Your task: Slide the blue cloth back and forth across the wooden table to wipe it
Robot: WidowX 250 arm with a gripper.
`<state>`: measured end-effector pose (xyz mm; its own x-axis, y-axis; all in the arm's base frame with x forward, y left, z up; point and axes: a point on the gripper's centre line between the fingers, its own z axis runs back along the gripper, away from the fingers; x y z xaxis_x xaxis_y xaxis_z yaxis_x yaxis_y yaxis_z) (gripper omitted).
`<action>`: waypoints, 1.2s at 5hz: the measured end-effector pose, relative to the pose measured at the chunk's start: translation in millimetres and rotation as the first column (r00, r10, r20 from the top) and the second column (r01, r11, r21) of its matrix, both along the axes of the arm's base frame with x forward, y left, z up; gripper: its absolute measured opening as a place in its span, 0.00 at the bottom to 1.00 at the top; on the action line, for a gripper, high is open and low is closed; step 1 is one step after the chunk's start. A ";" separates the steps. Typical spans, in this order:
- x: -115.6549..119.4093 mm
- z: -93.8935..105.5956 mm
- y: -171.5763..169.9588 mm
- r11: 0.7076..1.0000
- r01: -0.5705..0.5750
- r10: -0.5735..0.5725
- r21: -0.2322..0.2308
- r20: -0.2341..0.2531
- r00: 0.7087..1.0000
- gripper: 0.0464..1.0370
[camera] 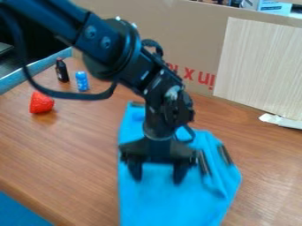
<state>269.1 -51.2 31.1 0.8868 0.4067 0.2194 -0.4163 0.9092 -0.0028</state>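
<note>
Brown wooden counter (65, 152) with a smooth surface carries the bright blue soft cloth (177, 203), which lies spread out with some folds along its right side, as the camera sees it. Above this cloth is the black two-finger gripper (158, 177). Its two fingers are spread apart, with blue cloth visible between them, and they pinch nothing; whether their tips touch the cloth, I cannot tell. On the right part of the cloth, beside the gripper, there are two narrow dark strips (224, 154), both slanted.

To the left of the cloth, well apart from it, a red strawberry-shaped toy (42, 103) rests on the counter. Farther back on this same side of the cloth, a small blue can (82, 81) stands upright, and near it stands a small dark bottle (62, 70) with a reddish cap.

Behind the cloth rises a tan cardboard wall (194, 39) with red print. To the right of the cloth and behind it, a pale wood-grain panel (259, 66) leans against this wall, and near the panel's bottom edge is a white torn strip (282, 120).
</note>
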 end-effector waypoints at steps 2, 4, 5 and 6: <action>-14.2 -1.3 0.9 0.999 0.039 -0.039 0.027 0.021 0.999 0.96; 74.9 -3.7 39.6 0.983 -0.177 0.172 0.050 0.085 0.981 0.96; 98.9 -3.6 55.9 0.966 -0.254 0.249 0.050 0.091 0.964 0.96; 102.3 -3.6 64.7 0.958 -0.283 0.277 0.051 0.096 0.956 0.96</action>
<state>371.4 13.6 27.5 0.7156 0.6190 0.3237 -0.6551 0.7555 0.0035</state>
